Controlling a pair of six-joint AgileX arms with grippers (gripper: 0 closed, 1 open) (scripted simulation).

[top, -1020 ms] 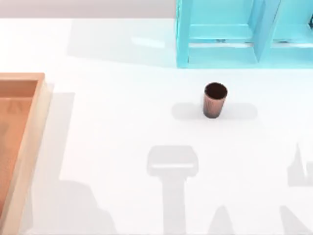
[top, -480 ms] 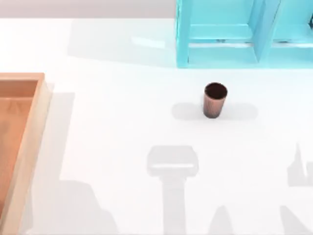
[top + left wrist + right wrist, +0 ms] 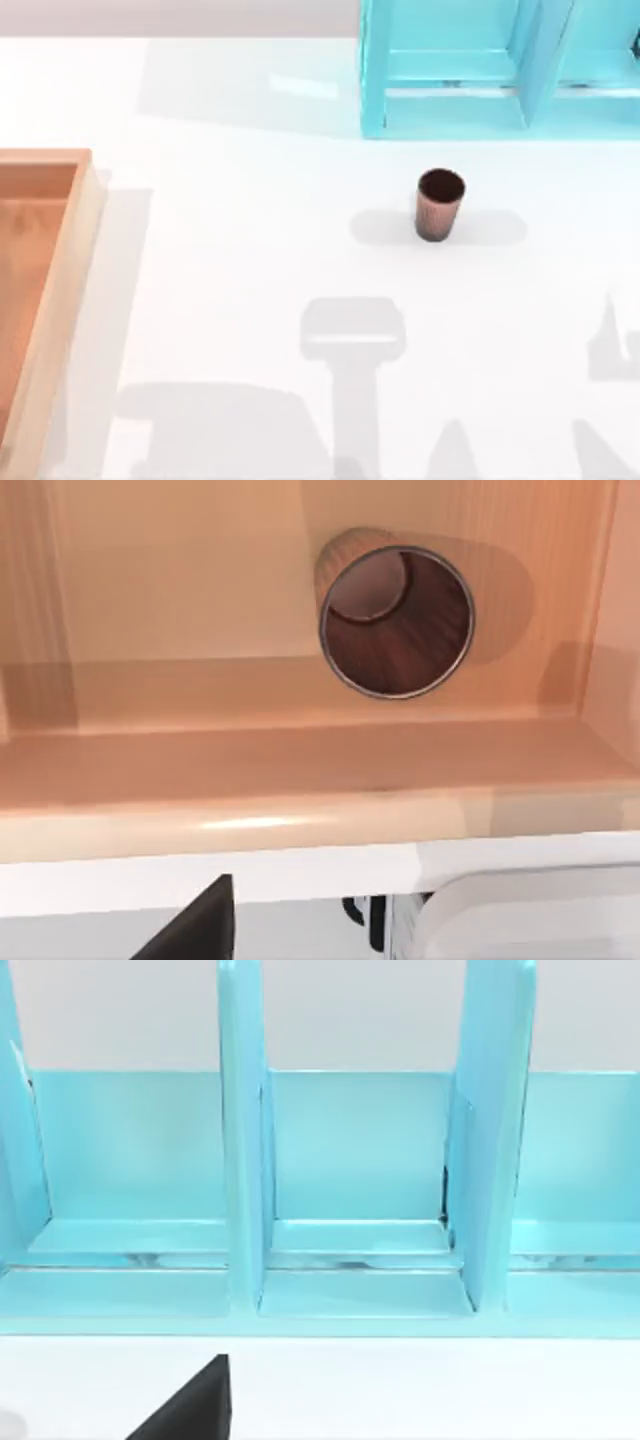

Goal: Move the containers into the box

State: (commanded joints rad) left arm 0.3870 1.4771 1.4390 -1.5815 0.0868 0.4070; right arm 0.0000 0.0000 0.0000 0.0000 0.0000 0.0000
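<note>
The table (image 3: pixel 250 250) was seen as a white surface across the top view. The box (image 3: pixel 60 300) was placed at the left edge of that frame, and a blue shelf (image 3: pixel 450 110) at the upper right. One cup (image 3: pixel 439 204) was left upright on the table, just below the shelf and well apart from the box. A second cup (image 3: pixel 396 620) was shown in the upper centre of the left wrist view, set inside the box near a corner. Two cups, one box and one shelf were counted.

The step in hand was judged to be collection of the remaining cup. A vertical approach is advised, with the fingers spread around its wall and the shelf avoided. The state of either gripper's fingers could not be told.
</note>
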